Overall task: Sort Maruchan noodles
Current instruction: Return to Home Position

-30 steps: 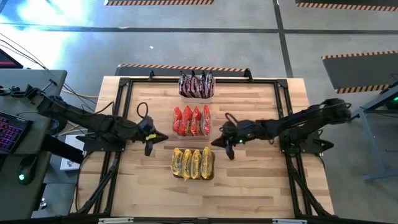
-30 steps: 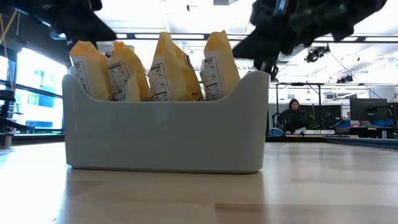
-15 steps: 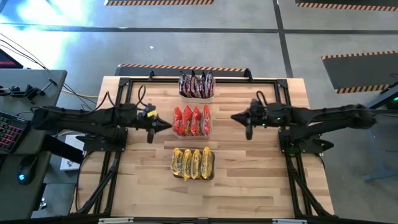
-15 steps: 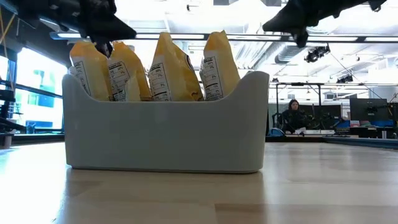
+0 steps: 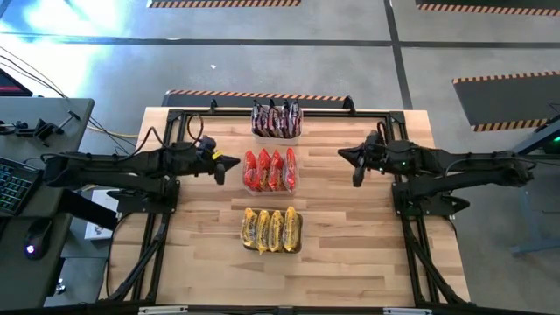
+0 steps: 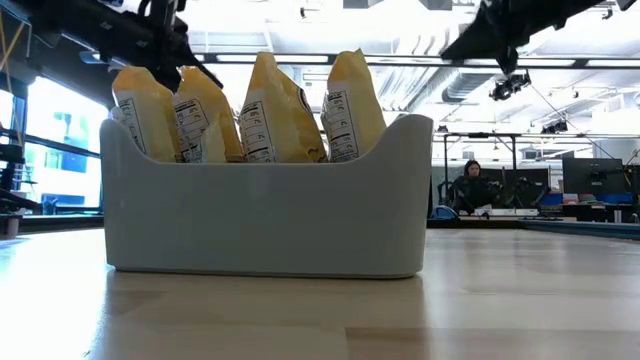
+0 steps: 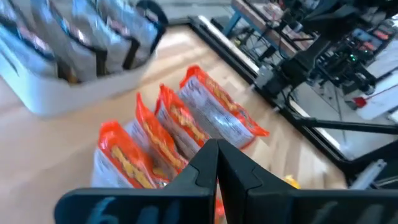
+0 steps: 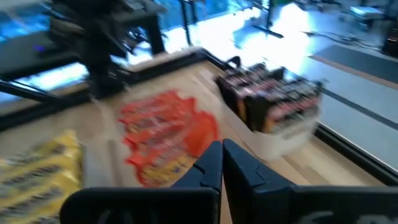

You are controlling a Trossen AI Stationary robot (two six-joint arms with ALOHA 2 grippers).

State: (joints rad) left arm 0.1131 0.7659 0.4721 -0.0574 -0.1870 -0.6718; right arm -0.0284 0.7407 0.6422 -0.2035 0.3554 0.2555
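Three tubs of Maruchan noodles stand in a row down the table's middle. Dark maroon packets fill the far tub, red packets the middle one, yellow packets the near one. All stand on edge in their tubs. My left gripper hovers shut just left of the red packets, holding nothing. My right gripper hovers shut well to the right of them, also holding nothing. In the low view the yellow packets rise out of the white tub.
A black frame runs round the wooden table's edges. Bare wood lies to the left and right of the tubs and along the near edge. A desk with a keyboard stands off the table's left. A person sits far back in the room.
My right gripper has risen and drawn back toward the table's right and far edges, away from the yellow packets. My left gripper has swung toward the far edge and now points at the red packets. Both have stayed shut. The packets have not moved.
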